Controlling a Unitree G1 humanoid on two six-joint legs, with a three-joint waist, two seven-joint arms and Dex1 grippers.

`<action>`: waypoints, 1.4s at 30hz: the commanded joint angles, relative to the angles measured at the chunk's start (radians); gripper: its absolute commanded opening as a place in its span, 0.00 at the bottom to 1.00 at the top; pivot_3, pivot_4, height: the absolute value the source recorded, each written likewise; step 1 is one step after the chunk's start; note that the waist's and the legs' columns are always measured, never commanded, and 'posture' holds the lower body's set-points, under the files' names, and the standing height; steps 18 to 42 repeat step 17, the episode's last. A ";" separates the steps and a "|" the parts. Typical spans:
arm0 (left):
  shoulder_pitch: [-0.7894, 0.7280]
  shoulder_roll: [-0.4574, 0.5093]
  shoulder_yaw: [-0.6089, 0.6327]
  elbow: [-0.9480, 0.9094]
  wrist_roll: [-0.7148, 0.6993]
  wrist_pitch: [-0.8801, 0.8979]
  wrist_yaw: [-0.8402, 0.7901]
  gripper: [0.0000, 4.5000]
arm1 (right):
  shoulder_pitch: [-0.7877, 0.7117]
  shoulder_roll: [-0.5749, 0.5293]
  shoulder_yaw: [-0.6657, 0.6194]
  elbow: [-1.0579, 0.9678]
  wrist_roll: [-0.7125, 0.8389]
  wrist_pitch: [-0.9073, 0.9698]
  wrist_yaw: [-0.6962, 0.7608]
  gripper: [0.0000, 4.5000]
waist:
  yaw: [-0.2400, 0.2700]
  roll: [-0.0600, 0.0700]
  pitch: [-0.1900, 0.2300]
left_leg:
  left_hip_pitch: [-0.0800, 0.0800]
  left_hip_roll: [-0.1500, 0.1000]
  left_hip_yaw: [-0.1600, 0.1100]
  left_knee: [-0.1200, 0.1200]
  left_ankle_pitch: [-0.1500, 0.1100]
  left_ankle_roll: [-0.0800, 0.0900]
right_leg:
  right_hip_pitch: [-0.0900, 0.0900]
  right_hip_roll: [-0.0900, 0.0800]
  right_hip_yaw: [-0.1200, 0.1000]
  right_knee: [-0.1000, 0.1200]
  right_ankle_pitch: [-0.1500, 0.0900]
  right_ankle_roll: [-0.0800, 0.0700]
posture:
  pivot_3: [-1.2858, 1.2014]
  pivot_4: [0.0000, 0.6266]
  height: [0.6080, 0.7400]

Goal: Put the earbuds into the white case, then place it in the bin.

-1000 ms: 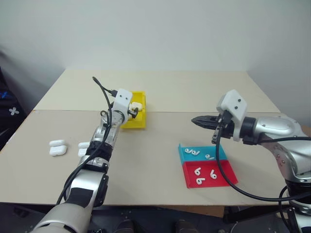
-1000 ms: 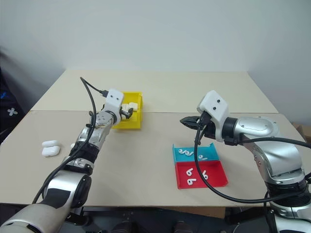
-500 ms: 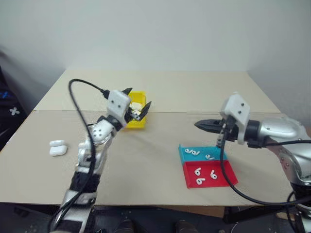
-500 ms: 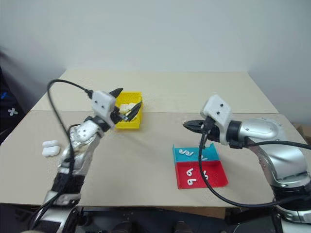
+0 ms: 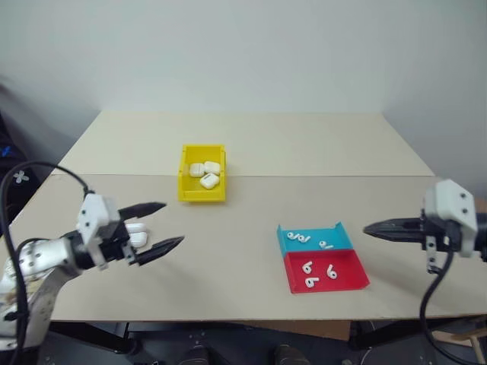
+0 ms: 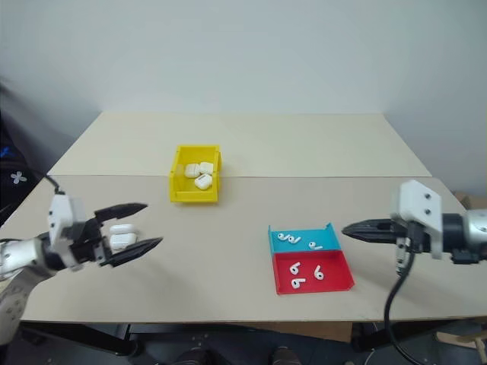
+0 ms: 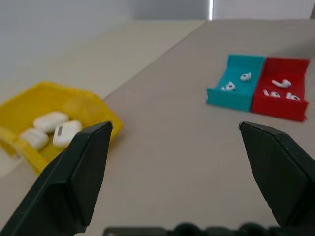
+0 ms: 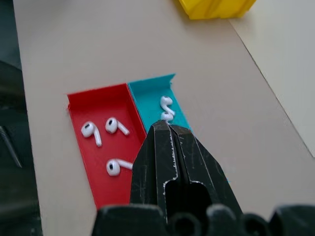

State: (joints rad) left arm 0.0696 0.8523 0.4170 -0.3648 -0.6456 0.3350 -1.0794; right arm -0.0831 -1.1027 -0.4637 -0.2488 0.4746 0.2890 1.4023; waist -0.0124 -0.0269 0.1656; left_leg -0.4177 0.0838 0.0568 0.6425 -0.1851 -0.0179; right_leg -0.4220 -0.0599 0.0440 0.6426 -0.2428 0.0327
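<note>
three small glossy white rounded plastic earbud cases (image 5: 205, 173) are lying inside the small bright yellow rectangular plastic bin (image 5: 185, 185) near the middle of the pale beige tabletop (image 5: 251, 144), so one round of the task is judged to be done and a fresh case is judged to be the next thing needed; more closed white cases (image 6: 120, 235) are lying near the table's left edge, seen between the fingers of the left gripper (image 5: 156, 226), whose two black fingers are being held spread wide with nothing between them, while the right gripper (image 5: 373, 228) is being held pinched fully together and empty, just right of the trays; for the step to be done well, the wide jaws should be brought down squarely over a single case, the smooth rounded shell should be gripped across its flat faces so that it is not squeezed out sideways, and its neighbour should be left undisturbed; tiny glossy white comma-shaped earbuds (image 5: 310, 271) with short stems are lying loose in the flat red plastic tray (image 5: 348, 280) and the flat blue plastic tray (image 5: 292, 245) touching it
</note>
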 commanded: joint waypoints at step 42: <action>0.175 0.113 0.315 -0.092 -0.095 0.087 -0.144 1.00 | 0.063 -0.008 -0.059 0.107 -0.018 -0.330 0.112 0.00 | -0.001 0.000 0.000 | 0.003 0.001 0.002 -0.001 0.000 -0.001 | 0.000 0.000 0.001 0.001 -0.001 -0.002 | 0.52 0.24 1.00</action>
